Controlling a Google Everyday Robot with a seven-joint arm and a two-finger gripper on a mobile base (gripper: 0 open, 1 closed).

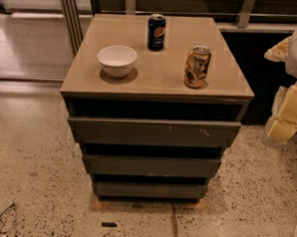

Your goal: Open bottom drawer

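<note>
The cabinet has three handleless drawers stacked under a beige top (157,86). The bottom drawer (149,190) is the lowest and narrowest-looking, with a plain dark grey-brown front, and sits just above the floor. Above it are the mid-sized drawer (151,166) and the widest drawer (153,132), which has pale scratch marks. All three fronts look pushed in. My gripper (287,110) is a pale yellow and white shape at the right edge of the view. It hangs beside the cabinet's right side at a height above the cabinet top, apart from the cabinet and well above the bottom drawer.
On the cabinet top stand a white bowl (116,60), a blue Pepsi can (156,32) and a gold-brown can (197,66). Speckled terrazzo floor (36,174) surrounds the cabinet. A small dark object (109,224) lies on the floor in front. A dark wall and railing stand behind.
</note>
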